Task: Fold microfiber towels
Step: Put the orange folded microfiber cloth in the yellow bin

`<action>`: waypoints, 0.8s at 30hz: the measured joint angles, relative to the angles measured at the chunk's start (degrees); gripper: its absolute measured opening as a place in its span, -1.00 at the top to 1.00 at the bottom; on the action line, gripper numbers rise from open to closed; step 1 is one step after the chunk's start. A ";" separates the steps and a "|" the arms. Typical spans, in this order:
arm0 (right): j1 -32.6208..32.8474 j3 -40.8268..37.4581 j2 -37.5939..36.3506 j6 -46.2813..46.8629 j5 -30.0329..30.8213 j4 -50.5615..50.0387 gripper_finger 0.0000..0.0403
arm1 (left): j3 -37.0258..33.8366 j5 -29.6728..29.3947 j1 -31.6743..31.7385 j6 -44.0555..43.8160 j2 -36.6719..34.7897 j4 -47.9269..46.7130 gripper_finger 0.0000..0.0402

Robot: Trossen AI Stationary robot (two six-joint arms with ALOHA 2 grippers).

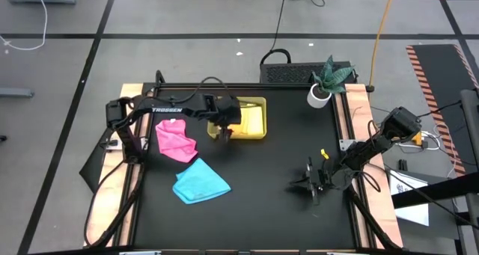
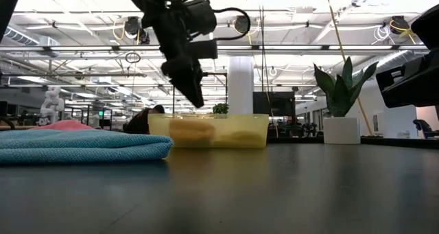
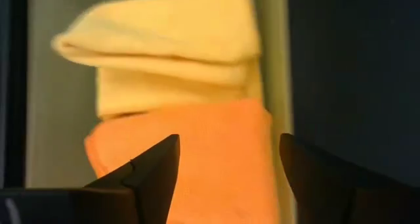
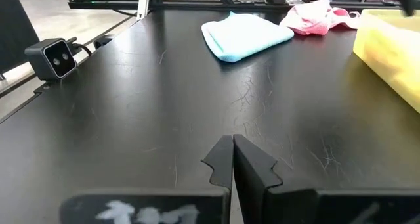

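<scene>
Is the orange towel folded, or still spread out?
Folded. The orange towel lies as a compact layered pad in the tray, beside the folded yellow towel; the open left gripper hovers above it.

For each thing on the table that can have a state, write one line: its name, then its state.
Yellow towel: folded, in the tray.
Orange towel: folded, in the tray.
Pink towel: crumpled, on the table.
Blue towel: folded, on the table.
Tray: holds two towels.
Left gripper: open, above the orange towel.
Right gripper: shut, empty.
</scene>
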 joint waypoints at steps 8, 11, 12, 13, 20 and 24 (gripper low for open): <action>0.00 0.00 0.00 0.26 -0.02 -1.06 0.98 | -1.70 5.93 5.93 -3.78 2.81 3.33 0.21; 0.00 0.00 0.00 0.30 -0.04 -1.31 0.98 | -2.20 8.28 6.10 -3.11 6.20 7.14 0.45; 0.00 0.00 0.00 0.32 -0.04 -1.29 0.98 | -2.25 8.54 5.83 -2.35 7.41 7.72 0.51; 0.00 0.00 0.00 0.40 -0.05 -1.61 0.98 | -2.29 8.43 5.54 -1.30 8.63 8.11 0.57; 0.00 0.00 0.02 0.54 -0.07 -2.09 0.98 | -2.20 1.18 3.32 7.41 10.66 7.58 0.76; 0.00 0.00 0.02 0.41 -0.07 -2.13 0.98 | -1.76 0.55 2.08 9.58 8.04 6.02 0.68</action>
